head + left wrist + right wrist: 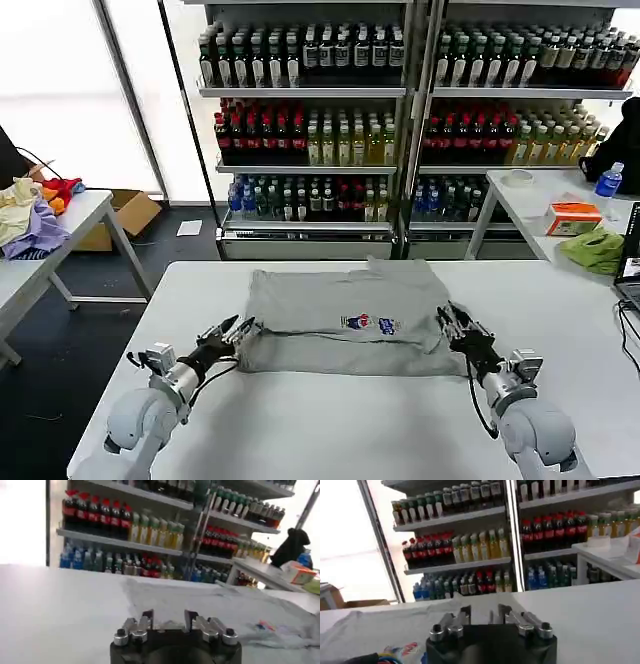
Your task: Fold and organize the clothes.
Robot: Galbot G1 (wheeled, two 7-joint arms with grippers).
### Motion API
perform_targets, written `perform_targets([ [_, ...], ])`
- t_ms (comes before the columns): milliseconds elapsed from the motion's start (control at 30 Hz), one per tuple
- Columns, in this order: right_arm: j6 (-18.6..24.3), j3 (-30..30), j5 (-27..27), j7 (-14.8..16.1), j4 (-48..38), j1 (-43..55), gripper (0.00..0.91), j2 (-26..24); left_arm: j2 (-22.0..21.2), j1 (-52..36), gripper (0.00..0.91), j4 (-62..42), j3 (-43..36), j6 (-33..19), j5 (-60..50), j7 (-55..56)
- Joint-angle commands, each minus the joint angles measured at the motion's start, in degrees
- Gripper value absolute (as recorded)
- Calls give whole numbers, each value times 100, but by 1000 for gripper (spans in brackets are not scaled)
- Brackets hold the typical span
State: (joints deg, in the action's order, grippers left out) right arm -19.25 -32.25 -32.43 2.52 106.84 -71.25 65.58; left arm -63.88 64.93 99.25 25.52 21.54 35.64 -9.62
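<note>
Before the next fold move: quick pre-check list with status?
1. Grey shirt lies flat on the white table: ok.
2. Left gripper at the shirt's near left corner: ok.
3. Right gripper at the near right edge: ok.
4. Fingers open on both: ok.
5. Cloth actually between the fingers: cannot tell.
6. Cartoon print faces up: ok.

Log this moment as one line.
grey shirt: flat on table | left end effector: open, at near-left corner | right end effector: open, at near-right edge
</note>
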Motion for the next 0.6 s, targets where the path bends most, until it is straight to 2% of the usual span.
perform_targets([
  [33, -163, -200, 227, 10, 471, -525, 907, -28, 61, 366, 907, 541, 201, -72, -213, 46],
  [100, -197, -261, 452, -163, 675, -731, 907, 19, 14, 848, 907, 802, 180, -59, -422, 49],
  [133, -323, -295, 576, -485, 789, -838, 907, 67, -68, 1050, 907, 889, 161, -26, -665, 86],
  [233, -513, -319, 615, -824, 964, -1098, 907, 117, -227, 1309, 907, 950, 123, -47, -1004, 151],
  [300, -567, -278, 630, -909, 963, -1193, 907, 134, -290, 1361, 907, 936, 93, -27, -986, 164],
  [400, -715, -150, 827, -1250, 759, -1174, 907, 258, -403, 1278, 907, 745, -11, 35, -981, 239],
  [433, -777, -102, 802, -1449, 650, -1145, 907, 327, -436, 1197, 907, 666, -38, 55, -961, 258],
  [467, -784, -85, 785, -1552, 581, -1104, 907, 392, -487, 1146, 746, 586, -78, 18, -958, 251],
  [500, -768, -75, 781, -1617, 536, -1092, 907, 437, -515, 1119, 484, 506, -91, -46, -926, 243],
  [533, -744, -56, 754, -1708, 486, -1092, 907, 488, -566, 1060, 413, 429, -114, -181, -805, 251],
  [567, -722, -47, 711, -1735, 454, -1092, 776, 512, -593, 1045, 262, 418, -107, -165, -725, 263],
  [600, -658, -28, 676, -1792, 423, -1081, 403, 524, -606, 1041, 181, 404, -106, -156, -645, 272],
])
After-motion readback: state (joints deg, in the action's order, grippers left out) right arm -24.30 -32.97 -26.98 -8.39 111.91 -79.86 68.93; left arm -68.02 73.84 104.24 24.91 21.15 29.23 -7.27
